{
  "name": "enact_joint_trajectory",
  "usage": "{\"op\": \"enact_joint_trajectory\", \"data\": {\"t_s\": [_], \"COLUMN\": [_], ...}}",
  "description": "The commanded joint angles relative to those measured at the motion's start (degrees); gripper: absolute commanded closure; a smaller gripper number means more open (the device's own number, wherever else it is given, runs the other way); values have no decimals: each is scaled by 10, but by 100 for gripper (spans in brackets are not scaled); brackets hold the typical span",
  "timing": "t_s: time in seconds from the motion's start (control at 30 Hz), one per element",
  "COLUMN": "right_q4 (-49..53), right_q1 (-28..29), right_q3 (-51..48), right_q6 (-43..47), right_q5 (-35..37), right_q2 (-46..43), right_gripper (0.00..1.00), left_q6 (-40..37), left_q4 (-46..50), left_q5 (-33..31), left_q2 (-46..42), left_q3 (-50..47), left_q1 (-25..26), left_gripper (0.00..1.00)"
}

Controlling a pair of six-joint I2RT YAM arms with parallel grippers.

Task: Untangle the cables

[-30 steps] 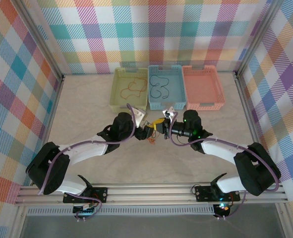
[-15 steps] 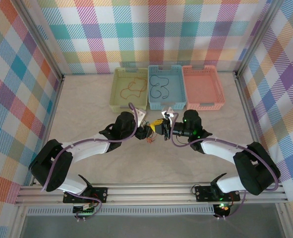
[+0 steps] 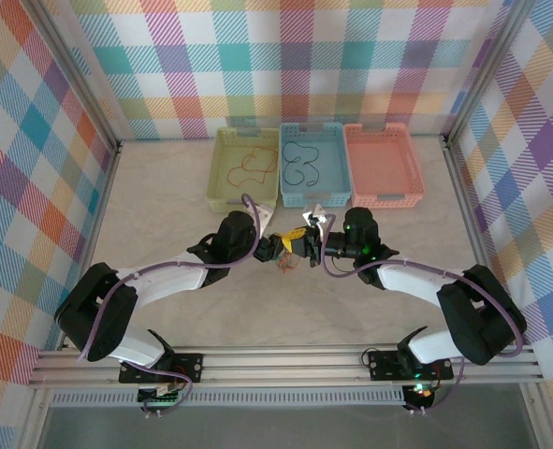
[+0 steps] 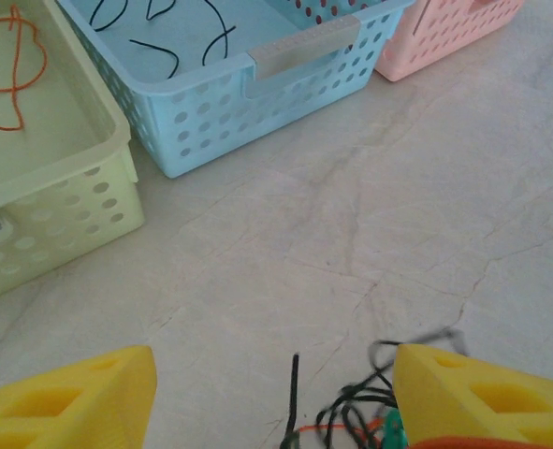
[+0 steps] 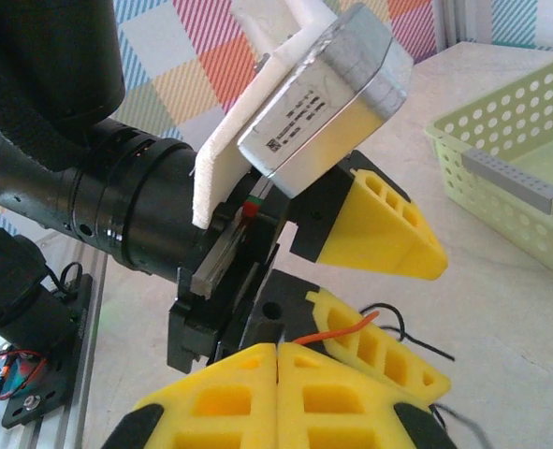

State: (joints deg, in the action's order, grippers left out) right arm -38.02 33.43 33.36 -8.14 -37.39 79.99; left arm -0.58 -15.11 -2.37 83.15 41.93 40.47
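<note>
A small tangle of black, dark green and orange cables (image 3: 283,263) (image 4: 370,412) hangs in the air between the two grippers. My left gripper (image 3: 278,249) (image 4: 276,412) is open, its yellow fingers (image 4: 70,402) straddling the tangle well above the table. A loose black cord end (image 4: 295,388) points up between them. My right gripper (image 3: 302,241) (image 5: 278,348) faces it, shut, with an orange cable (image 5: 337,329) coming out at its fingertips and draping over the left gripper's lower finger (image 5: 379,351).
Three baskets stand in a row behind. The yellow-green basket (image 3: 222,192) (image 4: 70,187) holds an orange cord (image 3: 248,166). The blue basket (image 3: 306,198) (image 4: 257,103) holds a black cord (image 3: 299,164). The pink basket (image 3: 381,164) (image 4: 444,28) is on the right.
My left gripper has edged right, closer to the right gripper and over the tangle, and its jaws have narrowed slightly. The right gripper has stayed shut in place.
</note>
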Motion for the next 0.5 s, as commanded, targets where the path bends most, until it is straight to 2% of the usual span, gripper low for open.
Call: {"op": "enact_joint_trajectory", "data": {"t_s": [0.0,0.47], "right_q4": [-4,0], "right_q1": [6,14], "right_q3": [8,5], "right_q6": [13,20], "right_q5": [-34,-61], "right_q2": [1,-30], "right_gripper": [100,100], "left_q6": [16,21], "left_q4": [-22,-16], "left_q5": [-27,-48], "left_q2": [-12,-11], "left_q3": [7,9], "left_q1": [2,3], "left_gripper": [33,34]}}
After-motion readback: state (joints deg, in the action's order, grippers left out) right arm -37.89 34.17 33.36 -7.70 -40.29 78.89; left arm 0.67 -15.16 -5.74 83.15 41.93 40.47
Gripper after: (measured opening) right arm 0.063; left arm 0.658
